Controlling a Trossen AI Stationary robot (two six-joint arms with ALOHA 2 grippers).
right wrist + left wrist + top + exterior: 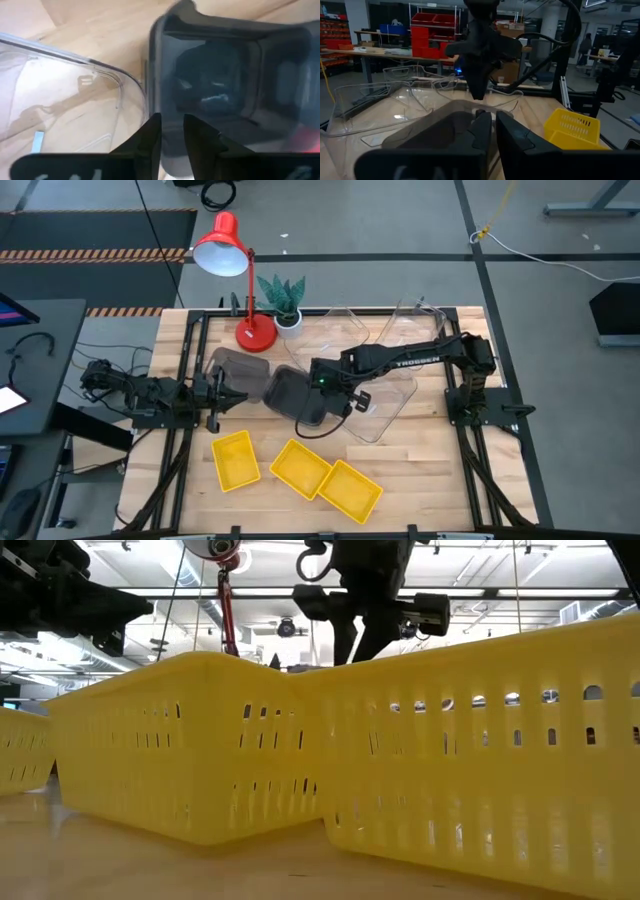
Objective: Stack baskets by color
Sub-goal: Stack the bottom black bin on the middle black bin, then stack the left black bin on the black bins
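Two dark grey baskets show in the high view, one beside the red lamp's base and one at the table's middle. My right gripper points steeply down over the middle one, its fingers a little apart at that basket's right wall. Three yellow baskets rest on their bottoms along the near edge. Clear baskets lie at the middle right and far side. My left gripper waits level at the left with shut, empty fingers. My right gripper comes from above, slanting, with its fingertips at the dark grey basket's right wall. A gap shows between the fingers. Whether either finger touches the wall, I cannot tell.
A red desk lamp and a small potted plant stand at the far left of the table. In the low view the yellow baskets fill the foreground and hide the table behind them. Bare wood lies at the near right.
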